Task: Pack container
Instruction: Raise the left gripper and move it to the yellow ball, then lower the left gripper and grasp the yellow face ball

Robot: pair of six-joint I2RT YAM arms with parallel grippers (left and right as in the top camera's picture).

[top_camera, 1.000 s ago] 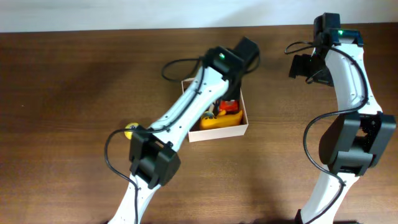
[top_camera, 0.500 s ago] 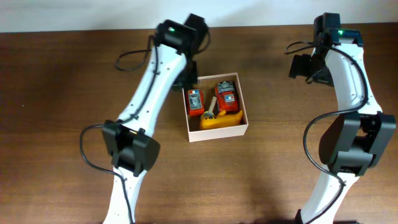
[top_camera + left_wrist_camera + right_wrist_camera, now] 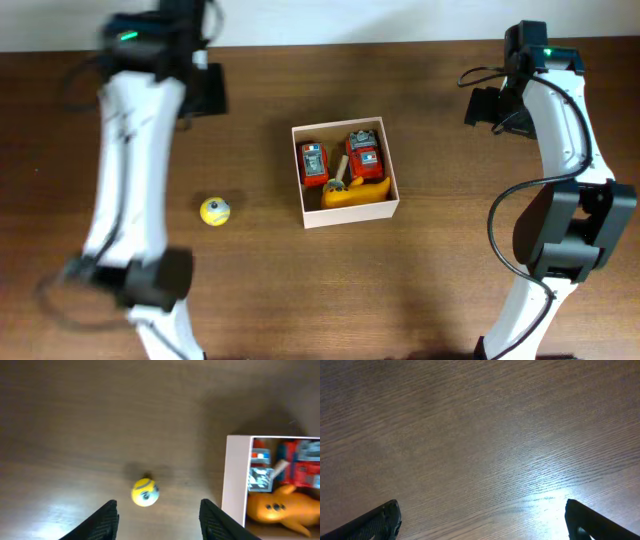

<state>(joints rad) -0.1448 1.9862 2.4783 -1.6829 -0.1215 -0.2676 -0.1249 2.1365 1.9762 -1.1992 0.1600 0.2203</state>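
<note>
the left gripper (image 3: 160, 519) hangs half open, empty. just ahead, near 12 o'clock, lies a yellow ball (image 3: 145, 492). the container (image 3: 234, 480), holding red toys (image 3: 306, 467) and a yellow toy (image 3: 280, 509), sits at 2 o'clock. the right gripper (image 3: 481, 515) is likewise released over the table (image 3: 470, 435).

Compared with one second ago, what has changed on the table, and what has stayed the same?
The left arm has swung from over the container to the table's far left; the left gripper is open and empty, looking down at the yellow ball. The container, its toys, the yellow ball and the right arm have not visibly moved.
</note>
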